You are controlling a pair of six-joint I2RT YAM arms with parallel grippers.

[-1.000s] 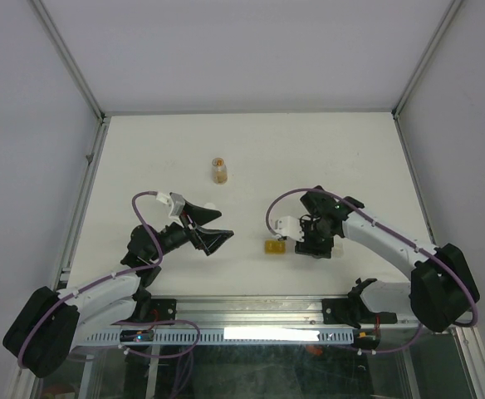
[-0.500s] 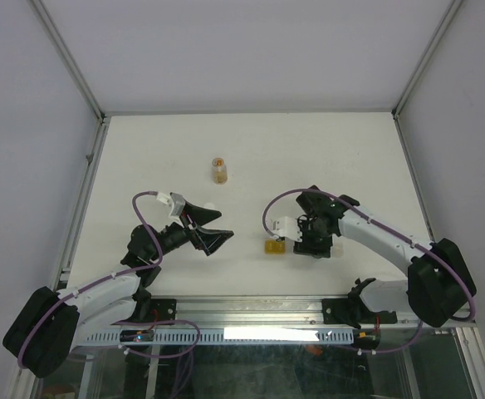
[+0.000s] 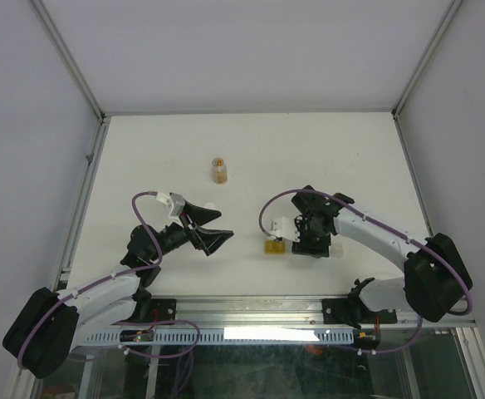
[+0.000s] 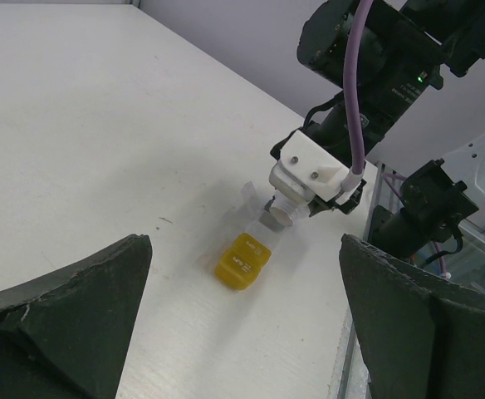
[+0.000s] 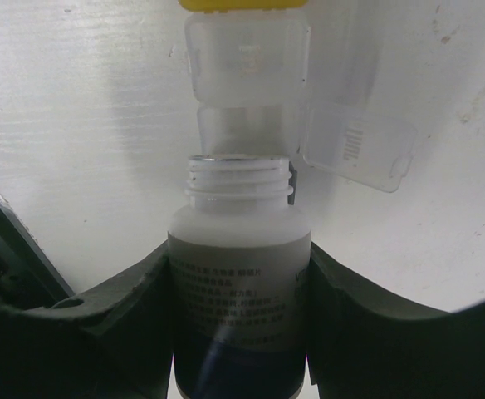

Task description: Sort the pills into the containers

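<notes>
The containers lie as a short strip on the table: a yellow box [image 3: 272, 247] at the left end, also in the left wrist view [image 4: 243, 260], then a clear box [image 5: 247, 58]. The box nearest the bottle has its clear lid [image 5: 359, 150] flipped open. I cannot make out a blue-teal box. My right gripper [image 5: 238, 274] is shut on an uncapped white pill bottle [image 5: 238, 241]. The bottle is tipped with its mouth at the open box. No pills show. My left gripper [image 3: 212, 235] is open and empty, left of the strip and facing it.
A small round amber bottle [image 3: 218, 169] stands upright farther back on the white table [image 3: 143, 150]. Metal frame rails run along the table's sides. The right arm's white camera mount [image 4: 313, 170] hangs just above the strip.
My right gripper has stayed in place with the bottle, over the strip. The left arm has not moved.
</notes>
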